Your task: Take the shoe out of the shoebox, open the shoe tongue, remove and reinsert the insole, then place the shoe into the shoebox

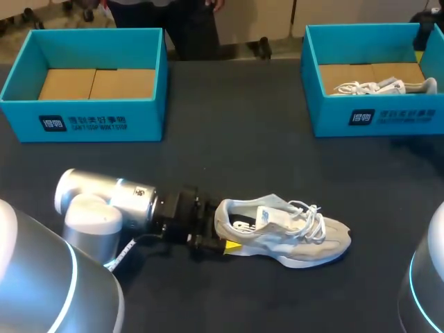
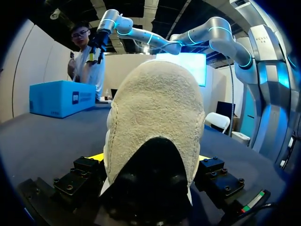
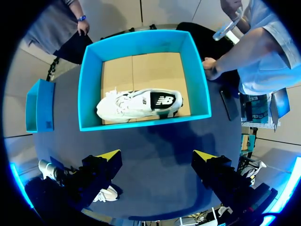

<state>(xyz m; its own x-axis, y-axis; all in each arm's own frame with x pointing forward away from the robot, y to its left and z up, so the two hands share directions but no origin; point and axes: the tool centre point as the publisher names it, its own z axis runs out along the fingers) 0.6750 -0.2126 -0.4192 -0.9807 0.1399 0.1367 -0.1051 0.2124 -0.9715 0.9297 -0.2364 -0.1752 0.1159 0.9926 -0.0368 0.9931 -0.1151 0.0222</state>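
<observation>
A grey sneaker [image 1: 284,232] lies on its sole on the dark table, toe to the right, with its tongue and white laces loose. My left gripper [image 1: 220,234] is at its heel. In the left wrist view the heel [image 2: 155,117] sits between the open fingers of the left gripper [image 2: 149,160], a yellow tip showing on each side. The right blue shoebox [image 3: 141,42] holds a white sneaker [image 3: 141,104] on its sole. High above the table in front of that box, my right gripper [image 3: 157,157] stands open and holds nothing.
An empty blue shoebox [image 1: 87,114] with a cardboard floor stands at the back left. The right shoebox [image 1: 374,118] is at the back right. A person's hand [image 3: 209,66] is close to that box's side wall. Bare table lies between the boxes and the grey sneaker.
</observation>
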